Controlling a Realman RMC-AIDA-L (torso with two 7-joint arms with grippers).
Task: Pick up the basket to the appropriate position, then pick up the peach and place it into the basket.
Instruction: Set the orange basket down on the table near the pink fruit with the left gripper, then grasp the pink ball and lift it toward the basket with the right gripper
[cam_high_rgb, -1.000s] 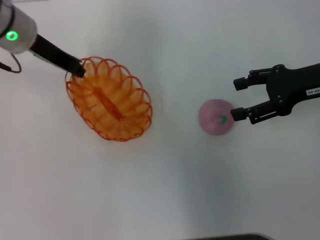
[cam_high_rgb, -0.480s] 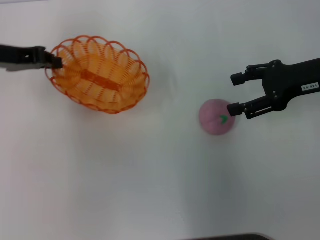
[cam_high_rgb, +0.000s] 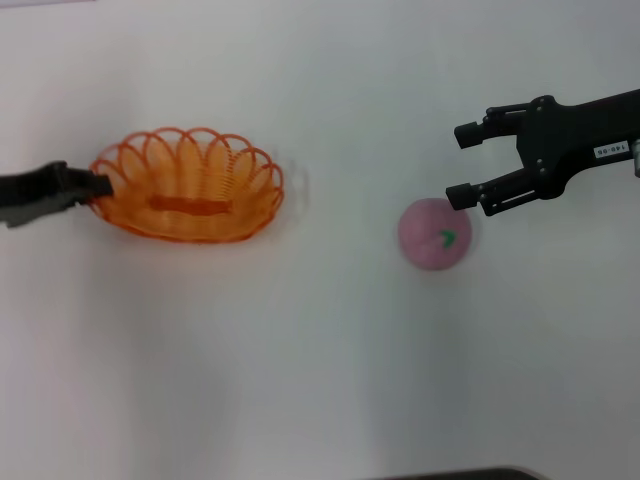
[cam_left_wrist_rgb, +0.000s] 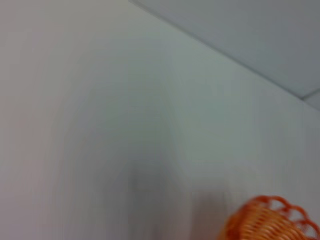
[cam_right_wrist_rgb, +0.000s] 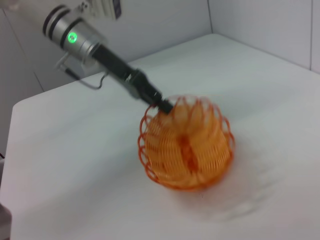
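On the bench's left side: basket (cam_high_rgb: 186, 198) gripped at its rim by the left hand (cam_high_rgb: 92, 186).
Peach (cam_high_rgb: 435, 234) lies well apart to the right on the white bench (cam_high_rgb: 320, 380); right hand (cam_high_rgb: 463, 163), fingers spread wide, hovers just beside the peach's far edge, holding nothing.
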